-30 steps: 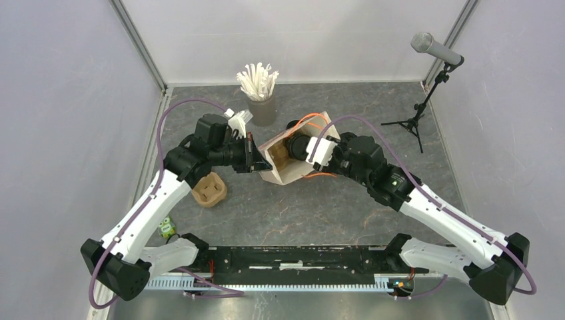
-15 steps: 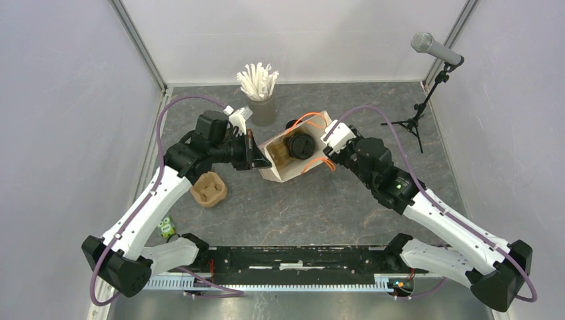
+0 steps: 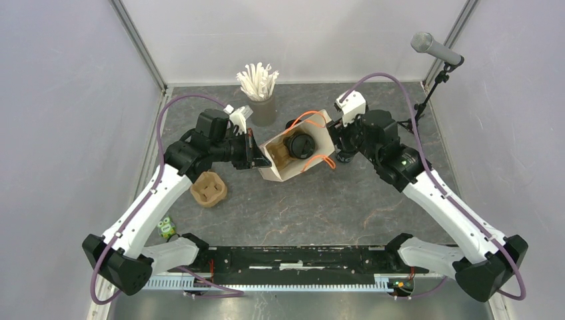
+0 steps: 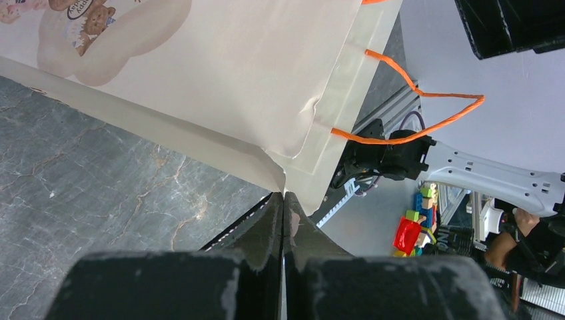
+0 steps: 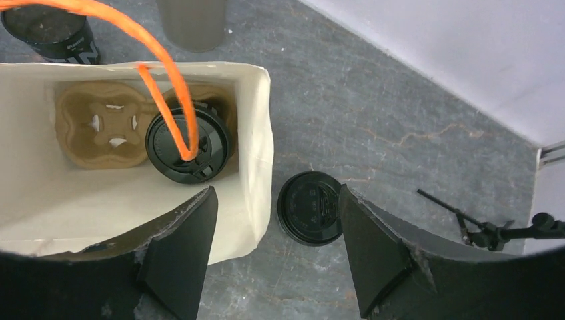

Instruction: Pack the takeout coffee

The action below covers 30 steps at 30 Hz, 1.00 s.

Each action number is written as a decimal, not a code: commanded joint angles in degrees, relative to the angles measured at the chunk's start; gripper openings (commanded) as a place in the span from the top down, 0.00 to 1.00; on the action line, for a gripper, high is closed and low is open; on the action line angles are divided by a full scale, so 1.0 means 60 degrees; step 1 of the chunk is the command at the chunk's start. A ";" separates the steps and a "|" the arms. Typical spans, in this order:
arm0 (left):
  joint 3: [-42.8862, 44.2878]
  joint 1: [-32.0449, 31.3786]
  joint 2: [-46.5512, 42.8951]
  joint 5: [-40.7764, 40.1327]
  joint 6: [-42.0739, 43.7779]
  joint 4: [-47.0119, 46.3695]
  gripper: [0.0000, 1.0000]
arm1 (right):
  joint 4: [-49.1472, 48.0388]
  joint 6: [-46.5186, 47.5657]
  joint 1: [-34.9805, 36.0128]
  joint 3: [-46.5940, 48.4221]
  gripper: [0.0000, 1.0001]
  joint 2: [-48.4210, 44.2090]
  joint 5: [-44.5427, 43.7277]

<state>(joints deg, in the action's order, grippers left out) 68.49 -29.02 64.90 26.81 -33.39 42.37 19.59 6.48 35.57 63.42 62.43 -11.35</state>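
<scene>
Right pincer withdrawn from paper bag, wide over second lidded cup on tabletop; first lidded cup in carrier inside. Left pincer clamps bag rim. Centre, grip still above lid.

Orange handle crossing bag mouth, carrier left slots open, lidded cup just beside bag

Left arm reaches from 7 o'clock to centre, wrist pointing to 3 o'clock. Left gripper jaws pressed together, pinching the paper bag edge. Right arm comes from 5 o'clock, wrist tipped down. Right gripper jaws wide apart, holding nothing.
</scene>
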 commanded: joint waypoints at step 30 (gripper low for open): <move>0.0892 -0.0039 0.0115 0.0044 0.0345 0.0401 0.98 | 0.1617 -0.0843 -0.1314 0.2034 1.00 0.1444 0.3069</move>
<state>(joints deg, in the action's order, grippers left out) 71.92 -29.02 65.82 26.59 -32.93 44.91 28.82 1.72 27.97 71.61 70.98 4.86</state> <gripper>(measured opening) 0.033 0.010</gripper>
